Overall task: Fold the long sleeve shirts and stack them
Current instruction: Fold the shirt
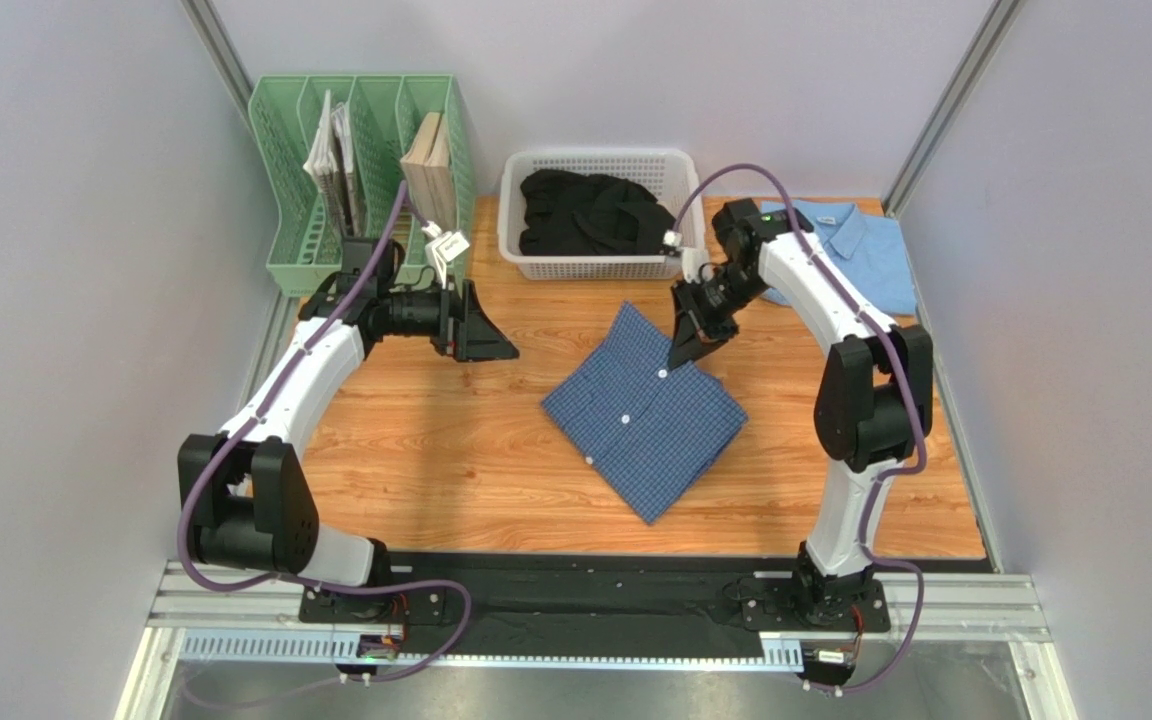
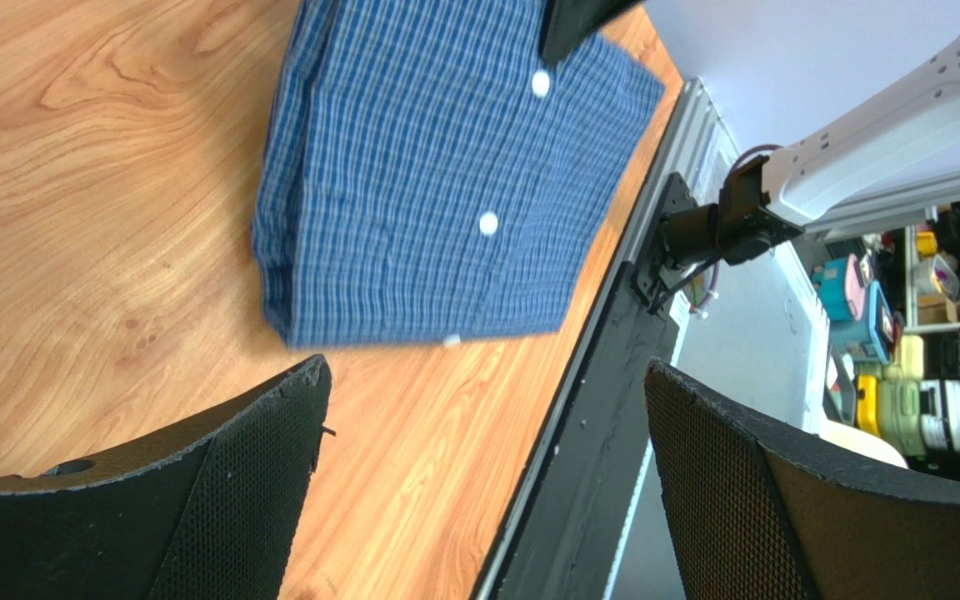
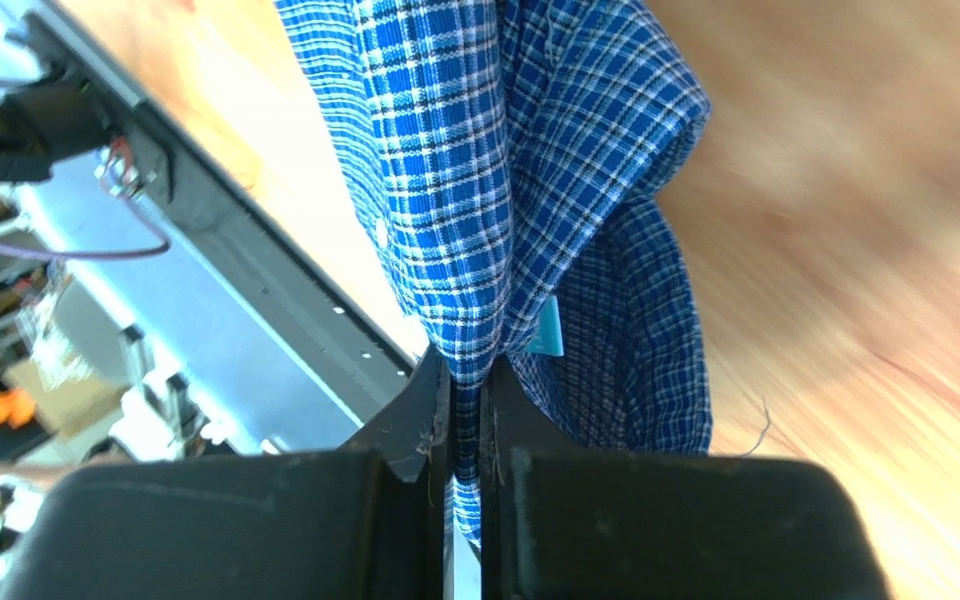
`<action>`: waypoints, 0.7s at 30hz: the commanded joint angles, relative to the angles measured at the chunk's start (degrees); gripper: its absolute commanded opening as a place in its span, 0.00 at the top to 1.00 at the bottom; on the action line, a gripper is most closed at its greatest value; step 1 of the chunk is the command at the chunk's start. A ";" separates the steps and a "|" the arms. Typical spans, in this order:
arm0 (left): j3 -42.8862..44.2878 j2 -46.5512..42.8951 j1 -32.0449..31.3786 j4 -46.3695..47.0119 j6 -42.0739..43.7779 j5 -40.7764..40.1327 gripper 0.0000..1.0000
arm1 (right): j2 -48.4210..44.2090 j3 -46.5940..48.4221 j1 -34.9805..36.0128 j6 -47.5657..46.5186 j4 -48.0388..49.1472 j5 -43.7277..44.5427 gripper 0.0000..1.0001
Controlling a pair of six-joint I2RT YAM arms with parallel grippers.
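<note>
1. Dark blue shirt hangs folded over the middle of the wooden table. It looks like a square turned on its corner, and its white buttons face up.
2. The right gripper is at the shirt's edge, at about 1 o'clock from the shirt's middle. Its jaws are pressed together and pinch a fold of the checked cloth.
3. In the right wrist view, the cloth bunches up where the two fingers squeeze it. A small teal tag peeks out just beside them.
4. The left gripper is at about 10 o'clock from the shirt, apart from it. Its jaws are wide and hold nothing.
5. In the left wrist view, the shirt hangs above the wood past the two black fingers.
6. The light blue shirt lies at the table's 1 o'clock corner, behind the right arm. It is well apart from the dark blue one.
7. A white basket sits at 12 o'clock on the table. It has black clothes inside.
8. A green rack stands at the 11 o'clock corner, with papers tucked in its slots.
</note>
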 commanded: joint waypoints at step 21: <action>-1.63 0.95 4.22 0.27 4.21 4.14 0.01 | -8.26 5.56 22.54 -7.72 2.50 53.98 1.00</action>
